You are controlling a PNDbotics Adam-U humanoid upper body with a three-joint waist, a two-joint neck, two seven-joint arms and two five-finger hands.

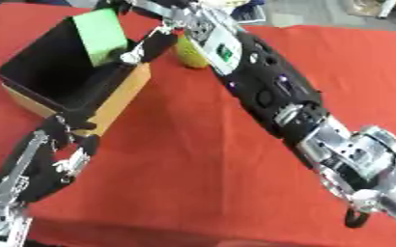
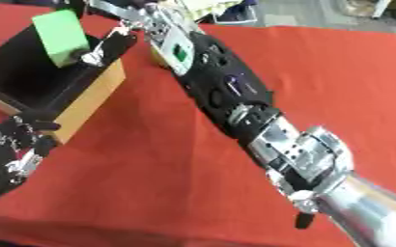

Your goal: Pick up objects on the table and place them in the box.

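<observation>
The right hand [image 1: 155, 36] reached over the box [image 1: 108, 103], fingers pinching a green block [image 1: 100, 34] held above its black inside. A yellow thing [image 1: 190, 54] sat just right of the box. The left hand [image 1: 62, 144] rested at the box's near corner, fingers curled against it.

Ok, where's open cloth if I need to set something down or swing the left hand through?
Free: the red tablecloth between the left hand and the right forearm, and the stretch right of that arm. Crowded: the far left, where the black-lined tan box, green block, right hand and yellow object bunch together.
</observation>
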